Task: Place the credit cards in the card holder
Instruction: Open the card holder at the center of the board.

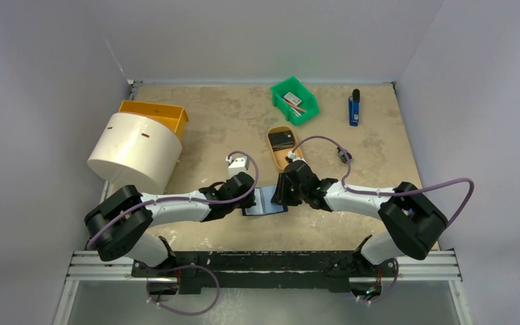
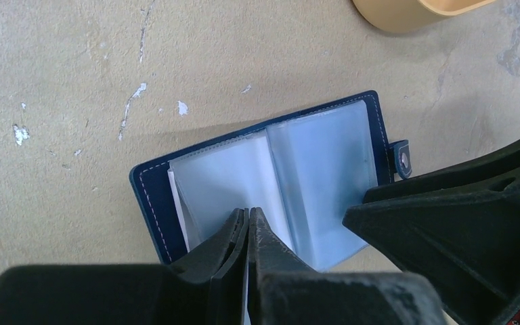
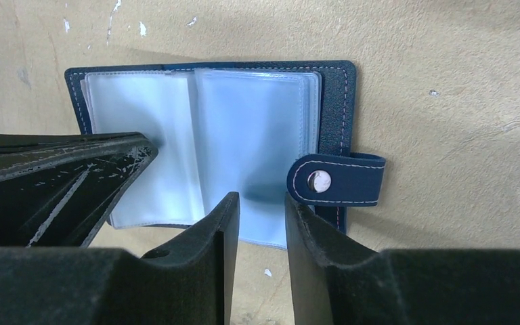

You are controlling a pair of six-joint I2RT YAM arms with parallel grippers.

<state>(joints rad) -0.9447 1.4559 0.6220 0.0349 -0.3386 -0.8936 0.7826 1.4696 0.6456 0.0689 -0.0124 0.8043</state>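
Observation:
The navy card holder (image 1: 265,203) lies open on the table between both grippers, its pale blue plastic sleeves up. In the left wrist view the card holder (image 2: 325,169) shows its snap tab at the right. My left gripper (image 2: 248,215) is shut over the left page, with a thin pale sleeve edge pinched between the fingers. My right gripper (image 3: 261,200) is open by a narrow gap and empty. Its tips are over the near edge of the right page, beside the snap tab (image 3: 338,179). No credit card shows at the card holder (image 3: 257,128).
A tan oval tray (image 1: 291,159) with a black block (image 1: 282,140) sits just behind the grippers. A green bin (image 1: 305,112) with small items and a blue object (image 1: 355,108) stand at the back. A white cylinder (image 1: 135,150) and an orange bin (image 1: 166,114) are at the left.

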